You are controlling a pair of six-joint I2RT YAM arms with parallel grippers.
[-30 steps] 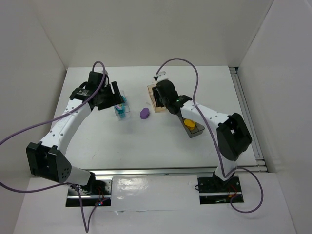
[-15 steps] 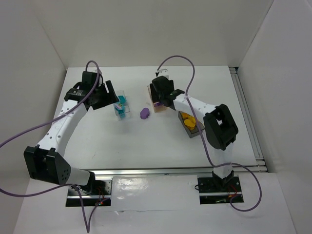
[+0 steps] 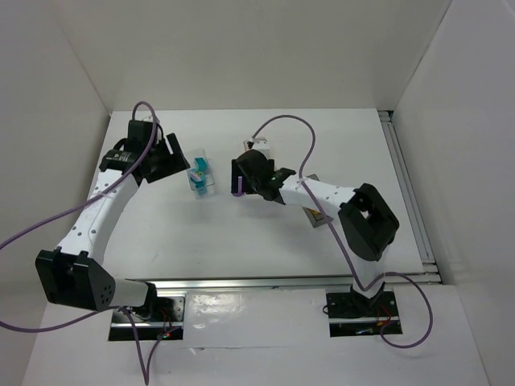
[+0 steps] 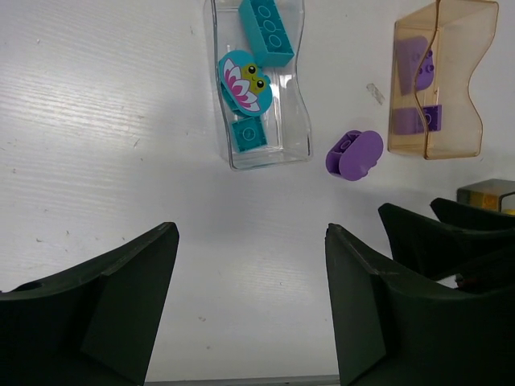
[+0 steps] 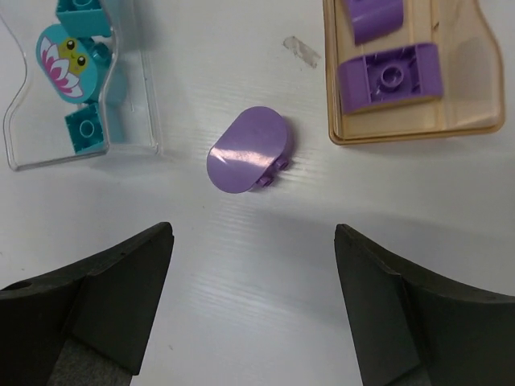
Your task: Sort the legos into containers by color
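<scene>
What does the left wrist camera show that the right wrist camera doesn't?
Only the left wrist: the left arm's open jaws and a corner of the dark bin. Only the right wrist: nothing extra, just a closer look. Both: the right arm's jaws, the loose rounded purple piece, the clear bin of teal bricks, the orange bin holding purple bricks.

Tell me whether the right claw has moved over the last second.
Yes. In the top view the right claw slid left, toward the clear bin, and now hangs over the loose purple piece.
</scene>
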